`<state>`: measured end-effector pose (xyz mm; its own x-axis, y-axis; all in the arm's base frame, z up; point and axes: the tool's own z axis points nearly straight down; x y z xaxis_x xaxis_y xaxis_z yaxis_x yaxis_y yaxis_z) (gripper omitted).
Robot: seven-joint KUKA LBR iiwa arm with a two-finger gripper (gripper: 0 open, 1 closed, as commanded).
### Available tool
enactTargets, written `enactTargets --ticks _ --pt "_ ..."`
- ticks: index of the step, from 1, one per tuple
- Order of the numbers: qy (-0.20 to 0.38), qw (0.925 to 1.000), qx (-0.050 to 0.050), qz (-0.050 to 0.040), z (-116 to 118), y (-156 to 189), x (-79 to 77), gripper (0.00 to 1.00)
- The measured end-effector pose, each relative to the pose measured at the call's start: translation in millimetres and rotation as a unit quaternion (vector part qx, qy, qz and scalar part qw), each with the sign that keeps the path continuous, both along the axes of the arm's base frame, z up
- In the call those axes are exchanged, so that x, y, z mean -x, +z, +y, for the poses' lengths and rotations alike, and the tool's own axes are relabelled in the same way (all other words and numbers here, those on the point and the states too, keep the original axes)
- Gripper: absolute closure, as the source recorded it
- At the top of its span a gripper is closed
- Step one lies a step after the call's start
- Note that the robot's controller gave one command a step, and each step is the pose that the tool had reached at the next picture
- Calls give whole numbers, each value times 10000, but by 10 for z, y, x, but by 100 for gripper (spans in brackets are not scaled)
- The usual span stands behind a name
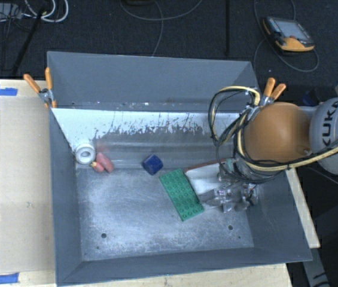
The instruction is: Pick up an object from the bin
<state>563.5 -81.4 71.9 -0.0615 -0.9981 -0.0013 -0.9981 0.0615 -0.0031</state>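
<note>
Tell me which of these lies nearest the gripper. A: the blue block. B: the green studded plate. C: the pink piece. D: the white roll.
B: the green studded plate lies right beside the gripper, while the blue block, pink piece and white roll sit farther off along the back wall.

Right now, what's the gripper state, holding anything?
Gripper: cannot be told, open or closed. It is down at the right side of the bin, just right of the green studded plate and a white flat piece.
</note>
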Motion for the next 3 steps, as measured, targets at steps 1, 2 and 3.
enactTargets --ticks 1,2,3 --pt "-27 10000 -24 38 22 13 10 100" --pt "-58 10000 -3 9 38 398 5 100" --pt "-96 10000 -3 17 50 546 2 100"
